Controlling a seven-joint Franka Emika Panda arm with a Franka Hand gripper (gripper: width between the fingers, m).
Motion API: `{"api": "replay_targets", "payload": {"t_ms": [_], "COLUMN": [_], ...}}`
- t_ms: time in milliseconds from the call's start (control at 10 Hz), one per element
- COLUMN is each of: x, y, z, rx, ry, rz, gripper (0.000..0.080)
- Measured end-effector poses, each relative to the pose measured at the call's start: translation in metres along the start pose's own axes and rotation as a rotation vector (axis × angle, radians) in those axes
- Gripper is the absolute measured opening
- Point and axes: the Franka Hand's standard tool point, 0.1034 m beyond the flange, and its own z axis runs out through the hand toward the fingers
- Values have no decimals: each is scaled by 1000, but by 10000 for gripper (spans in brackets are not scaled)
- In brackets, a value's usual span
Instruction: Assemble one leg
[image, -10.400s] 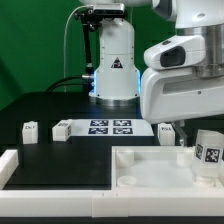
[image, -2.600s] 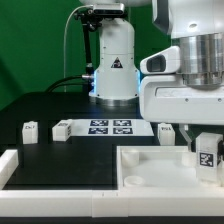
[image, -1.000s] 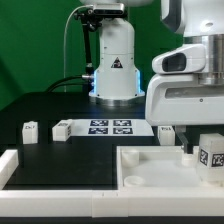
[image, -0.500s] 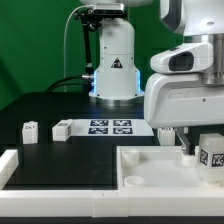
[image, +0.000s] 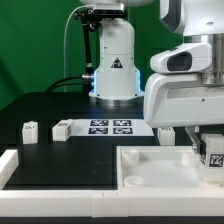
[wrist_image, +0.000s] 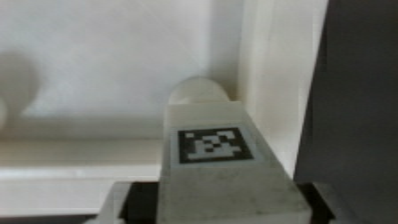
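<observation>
My gripper (image: 211, 150) is at the exterior view's right, low over the near right corner of the large white panel (image: 150, 170). It is shut on a white leg (image: 213, 156) with a black-and-white tag, held upright. In the wrist view the leg (wrist_image: 217, 150) fills the gap between the two fingers (wrist_image: 125, 205) and points at the panel's corner (wrist_image: 107, 70) beside its raised rim. Two more legs (image: 29, 131) (image: 62, 129) stand on the black table at the exterior view's left. Another leg (image: 167, 132) shows partly behind my arm.
The marker board (image: 110, 127) lies at the middle back in front of the robot base (image: 113, 60). A white rim piece (image: 8, 165) sits at the exterior view's front left. The panel has a round hole (image: 131, 181) near its front left corner.
The gripper with the leg has drifted a little toward the exterior view's right and slightly lower over the last second. The loose legs have not moved.
</observation>
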Motion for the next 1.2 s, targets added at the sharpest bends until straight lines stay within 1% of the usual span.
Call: {"api": "replay_targets", "payload": {"t_ms": [300, 500, 700, 900, 1000, 1100, 1200], "x": [0, -1, -1, -1, -2, -2, -2], "y": [2, 2, 1, 1, 0, 0, -1], "z": [1, 2, 3, 3, 3, 3, 3], "rx": [6, -3, -6, 1, 6, 5, 6], "ry": [10, 15, 23, 19, 14, 15, 14], "rz": [507, 847, 1078, 1195, 1238, 1156, 1149], "gripper": [294, 294, 294, 294, 363, 500, 500]}}
